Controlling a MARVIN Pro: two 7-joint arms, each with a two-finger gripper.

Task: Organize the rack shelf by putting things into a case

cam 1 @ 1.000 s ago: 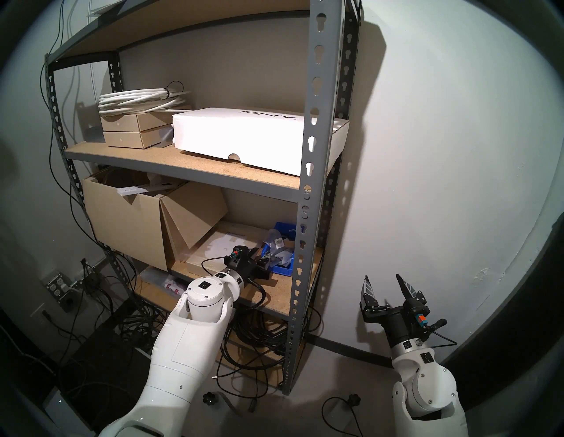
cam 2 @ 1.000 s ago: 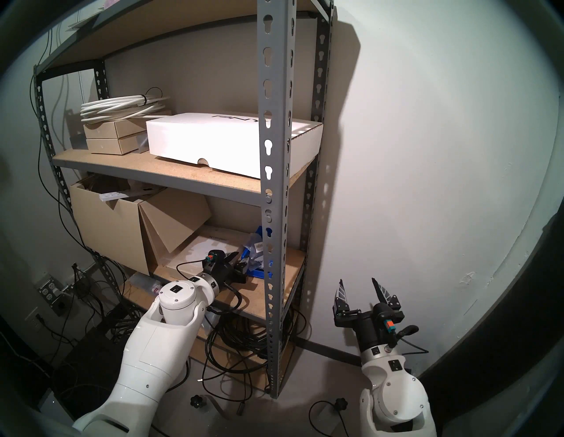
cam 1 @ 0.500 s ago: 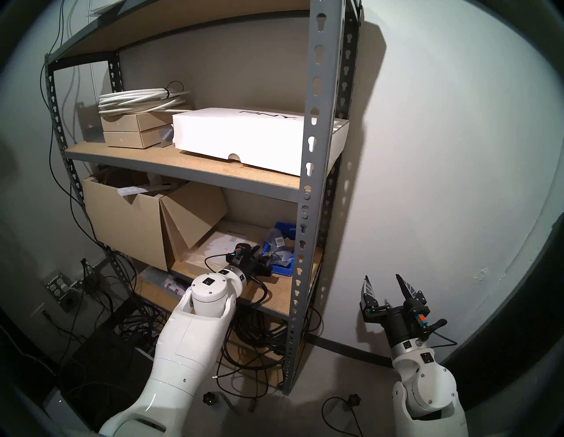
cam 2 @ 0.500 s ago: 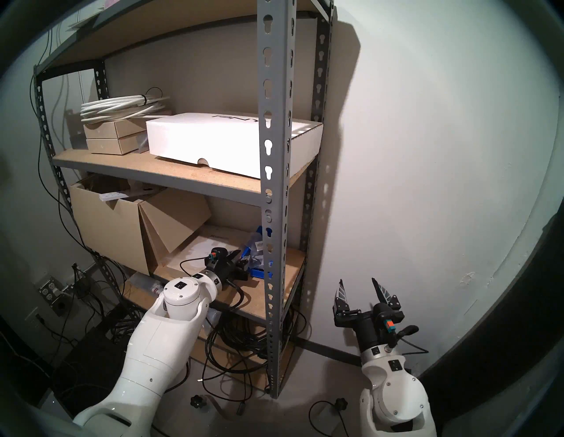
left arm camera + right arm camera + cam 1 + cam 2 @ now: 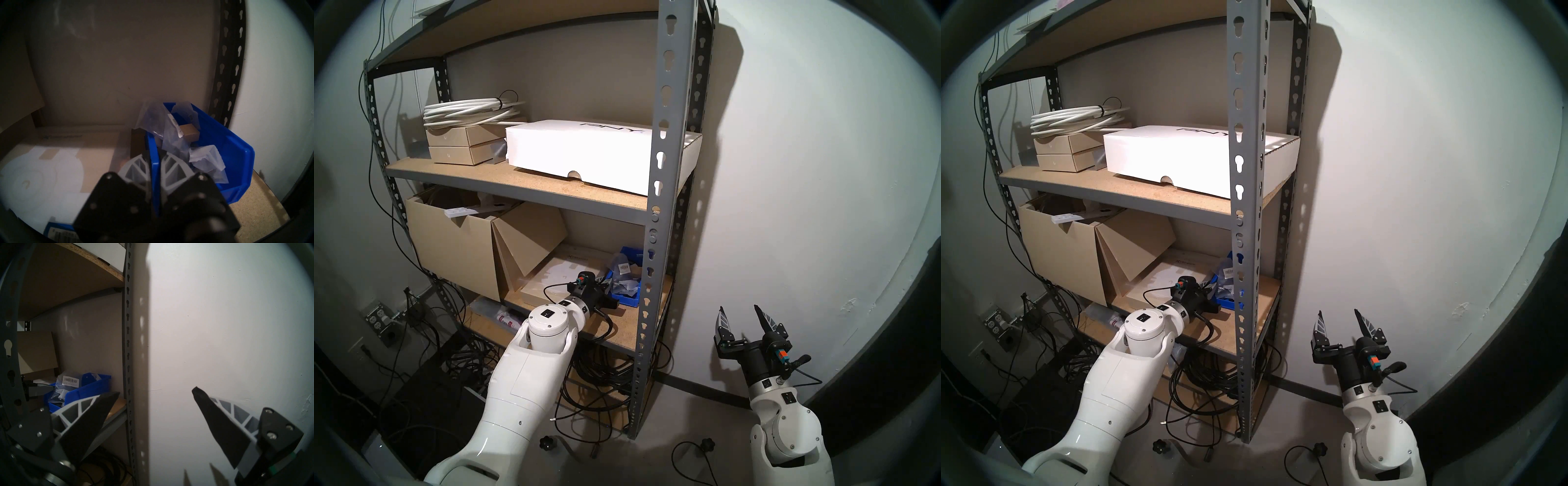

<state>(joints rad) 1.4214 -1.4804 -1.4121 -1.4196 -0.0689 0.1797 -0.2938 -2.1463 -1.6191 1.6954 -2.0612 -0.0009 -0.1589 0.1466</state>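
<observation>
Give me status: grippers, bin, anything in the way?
Left gripper shut on blue bin left wall, bags inside. Right gripper open, idle outside rack. Flat cardboard box close beside bin.

White box (image 5: 578, 152), coiled cable (image 5: 470, 110), cardboard box (image 5: 453, 251)

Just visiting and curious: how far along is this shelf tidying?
Several clear bags already lie in the blue bin. The left claw pinches the bin's side wall; the right claw hangs open, idle. Left to do: a blue-and-white barcoded packet lies outside the bin.
</observation>
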